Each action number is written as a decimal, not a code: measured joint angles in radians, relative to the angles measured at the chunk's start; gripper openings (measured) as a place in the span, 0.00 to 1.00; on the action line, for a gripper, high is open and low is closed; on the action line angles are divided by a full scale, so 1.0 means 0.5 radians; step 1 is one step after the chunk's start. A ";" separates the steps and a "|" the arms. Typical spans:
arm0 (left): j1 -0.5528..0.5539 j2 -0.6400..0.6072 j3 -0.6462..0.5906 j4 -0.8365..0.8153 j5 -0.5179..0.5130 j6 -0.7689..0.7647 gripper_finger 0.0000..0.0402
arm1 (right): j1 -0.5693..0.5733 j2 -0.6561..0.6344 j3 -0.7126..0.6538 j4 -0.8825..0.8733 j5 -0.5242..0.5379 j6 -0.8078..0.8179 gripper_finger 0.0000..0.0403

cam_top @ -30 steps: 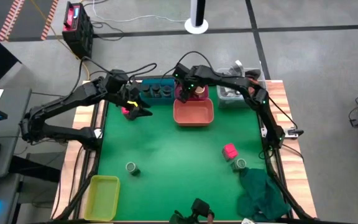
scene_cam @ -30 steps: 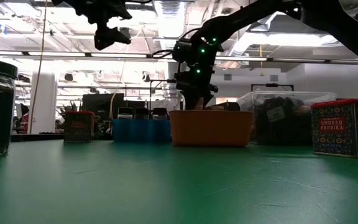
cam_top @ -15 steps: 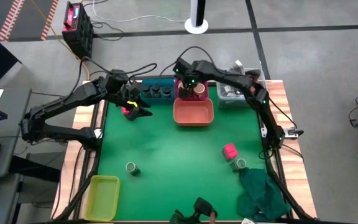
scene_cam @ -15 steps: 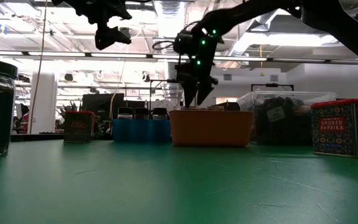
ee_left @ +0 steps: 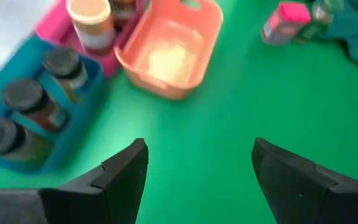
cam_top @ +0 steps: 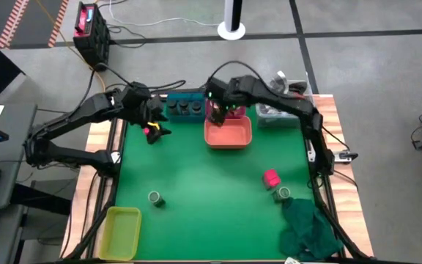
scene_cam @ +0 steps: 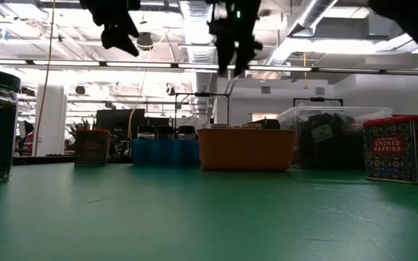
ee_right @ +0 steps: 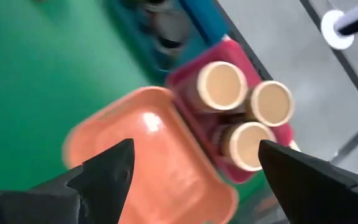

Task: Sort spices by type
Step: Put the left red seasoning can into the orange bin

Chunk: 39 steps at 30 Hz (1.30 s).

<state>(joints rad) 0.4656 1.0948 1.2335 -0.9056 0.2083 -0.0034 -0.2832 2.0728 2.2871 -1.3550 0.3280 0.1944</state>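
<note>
The right claw (cam_top: pixel 223 111) hangs high over the back of the desk (cam_top: pixel 204 176), fingers spread wide and holding nothing, and its wrist view looks straight down on three tan-topped jars (ee_right: pixel 219 86) packed together in the pink tray (ee_right: pixel 182 78). Just in front of that tray sits the orange tray (cam_top: pixel 228 133), with nothing in it as far as the wrist views show. Over on the other side, the left claw (cam_top: pixel 154 126) hovers above the back-left of the green mat, also wide open and empty (a pink box (cam_top: pixel 147 131) stands on the mat close beneath it). The blue tray (ee_left: pixel 55 134) beside the pink one holds three dark-lidded jars (ee_left: pixel 30 102) in a row. Further forward, another pink box (cam_top: pixel 271 177) stands near the right edge with a green-topped jar (cam_top: pixel 283 194) just beside it, and a second green-topped jar (cam_top: pixel 154 198) stands alone, front left, near the yellow tray (cam_top: pixel 120 232).
</note>
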 joint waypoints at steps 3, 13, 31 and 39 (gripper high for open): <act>-0.031 -0.001 0.005 -0.103 0.054 -0.031 0.68 | 0.174 -0.044 -0.001 -0.006 0.035 0.152 0.93; -0.097 0.047 -0.115 -0.367 -0.162 -0.089 0.68 | 0.746 -0.072 -0.002 -0.070 0.242 0.637 0.93; 0.241 0.684 -0.120 -0.480 -0.648 0.491 0.68 | 1.360 -0.053 -0.002 -0.268 0.615 1.671 0.93; 0.246 0.770 -0.120 -0.424 -0.904 0.736 0.71 | 1.392 -0.011 -0.017 -0.337 0.622 1.864 0.93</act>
<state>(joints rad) 0.5884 1.4799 1.1732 -1.1178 -0.2435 0.3648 0.4126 2.0674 2.2785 -1.5237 0.6388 1.1263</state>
